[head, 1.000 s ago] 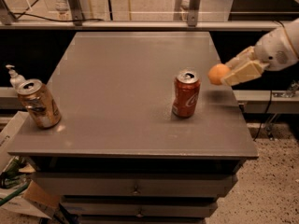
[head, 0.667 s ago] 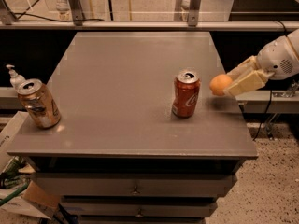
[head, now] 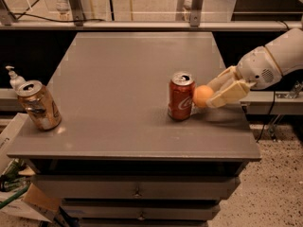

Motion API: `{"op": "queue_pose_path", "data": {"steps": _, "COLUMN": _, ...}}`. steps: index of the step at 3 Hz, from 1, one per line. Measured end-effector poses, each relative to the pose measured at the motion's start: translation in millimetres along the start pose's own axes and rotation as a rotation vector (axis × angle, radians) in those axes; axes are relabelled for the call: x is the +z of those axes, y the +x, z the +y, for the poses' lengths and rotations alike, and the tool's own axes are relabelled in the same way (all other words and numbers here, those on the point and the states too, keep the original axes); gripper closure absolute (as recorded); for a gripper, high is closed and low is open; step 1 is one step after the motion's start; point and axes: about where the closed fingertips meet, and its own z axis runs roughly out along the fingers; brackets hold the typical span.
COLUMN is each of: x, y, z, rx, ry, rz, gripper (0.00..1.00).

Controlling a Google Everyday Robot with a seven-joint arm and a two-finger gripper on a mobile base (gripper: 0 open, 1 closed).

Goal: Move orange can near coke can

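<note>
The orange can is a small round orange fruit [head: 203, 96]. My gripper [head: 211, 94] is shut on it, coming in from the right and holding it just above the table. The fruit is right beside the coke can [head: 181, 96], a red soda can with a silver top standing upright at the table's right middle. Whether the fruit touches the can I cannot tell. My white arm [head: 274, 58] reaches in from the right edge.
A dented gold-brown can [head: 39, 105] stands at the left front of the grey table [head: 118, 79]. A white pump bottle [head: 14, 78] sits just off the table's left edge. Drawers are below the tabletop. A rail runs behind the table.
My gripper has moved left and down with the orange fruit, bringing it from beside the table's right edge to right next to the coke can.
</note>
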Motion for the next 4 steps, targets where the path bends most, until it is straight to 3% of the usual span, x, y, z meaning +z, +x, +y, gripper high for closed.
{"op": "queue_pose_path", "data": {"steps": 2, "x": 42.9, "y": -20.0, "z": 11.3, "rx": -0.051, "ry": -0.096, "rz": -0.015, "gripper": 1.00}}
{"op": "queue_pose_path", "data": {"steps": 4, "x": 53.6, "y": -20.0, "z": 19.1, "rx": -0.109, "ry": -0.111, "rz": 0.006, "gripper": 0.59}}
